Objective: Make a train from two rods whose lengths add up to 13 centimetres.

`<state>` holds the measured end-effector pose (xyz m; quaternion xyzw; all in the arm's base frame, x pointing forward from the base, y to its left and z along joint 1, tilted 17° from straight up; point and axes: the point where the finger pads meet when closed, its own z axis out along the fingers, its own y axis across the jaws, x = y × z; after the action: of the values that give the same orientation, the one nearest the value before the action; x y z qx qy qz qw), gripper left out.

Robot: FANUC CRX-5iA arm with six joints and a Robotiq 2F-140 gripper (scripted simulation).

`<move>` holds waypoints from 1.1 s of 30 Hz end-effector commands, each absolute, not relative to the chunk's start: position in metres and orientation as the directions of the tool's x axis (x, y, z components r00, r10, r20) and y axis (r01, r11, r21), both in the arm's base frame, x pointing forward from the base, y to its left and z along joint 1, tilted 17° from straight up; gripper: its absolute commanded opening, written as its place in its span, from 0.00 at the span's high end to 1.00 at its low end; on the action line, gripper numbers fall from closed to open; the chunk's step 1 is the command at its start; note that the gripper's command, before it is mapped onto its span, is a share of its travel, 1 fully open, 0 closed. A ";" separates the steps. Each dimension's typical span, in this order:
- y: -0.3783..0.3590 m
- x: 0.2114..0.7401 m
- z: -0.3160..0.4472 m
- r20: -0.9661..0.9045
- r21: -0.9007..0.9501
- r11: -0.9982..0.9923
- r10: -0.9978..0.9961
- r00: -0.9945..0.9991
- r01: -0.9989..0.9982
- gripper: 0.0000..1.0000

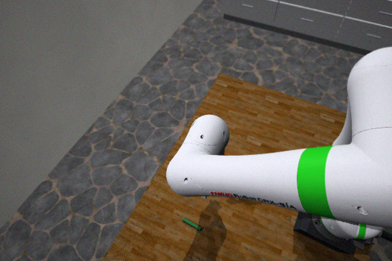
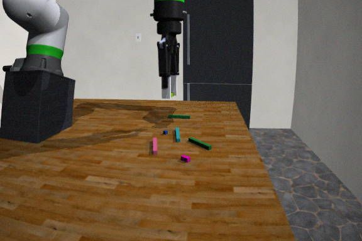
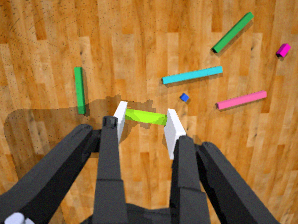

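Pinching the lime rod (image 2: 172, 95) (image 3: 145, 117) end to end above the table, the gripper (image 2: 170, 90) (image 3: 146, 115) has the upright green rod (image 2: 179, 117) (image 3: 80, 90) to its left in the wrist view. That rod's long axis runs crosswise to the lime one, so joining them probably needs a wrist turn.

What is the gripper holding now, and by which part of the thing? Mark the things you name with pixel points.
The gripper (image 2: 170, 95) (image 3: 146, 115) holds the lime rod (image 2: 172, 95) (image 3: 145, 117) by its two ends, one finger at each end.

A kitchen, judging by the drawer cabinets (image 1: 306, 8) and fridge (image 2: 218, 32).
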<state>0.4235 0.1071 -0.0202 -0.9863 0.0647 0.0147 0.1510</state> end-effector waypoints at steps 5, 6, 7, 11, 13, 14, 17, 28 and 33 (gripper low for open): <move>0.107 0.424 -0.020 -0.048 -0.296 -0.946 -0.123 0.991 -0.132 0.71; 0.107 0.424 -0.020 -0.048 -0.296 -0.946 -0.123 0.991 -0.132 0.71; 0.107 0.425 -0.020 -0.047 -0.296 -0.946 -0.120 0.992 -0.128 0.71; 0.129 0.465 -0.012 0.013 -0.300 -0.951 0.070 0.998 0.070 0.71; 0.137 0.479 -0.010 0.033 -0.298 -0.944 0.135 0.990 0.139 0.71; 0.142 0.486 -0.009 0.045 -0.296 -0.938 0.173 0.984 0.179 0.71; 0.147 0.495 -0.008 0.058 -0.294 -0.930 0.214 0.975 0.222 0.71; 0.147 0.495 -0.008 0.059 -0.294 -0.929 0.216 0.975 0.224 0.71; 0.148 0.495 -0.010 0.059 -0.294 -0.929 0.216 0.975 0.224 0.71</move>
<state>0.4949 0.1475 -0.0089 -0.9821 -0.1119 -0.0125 0.1511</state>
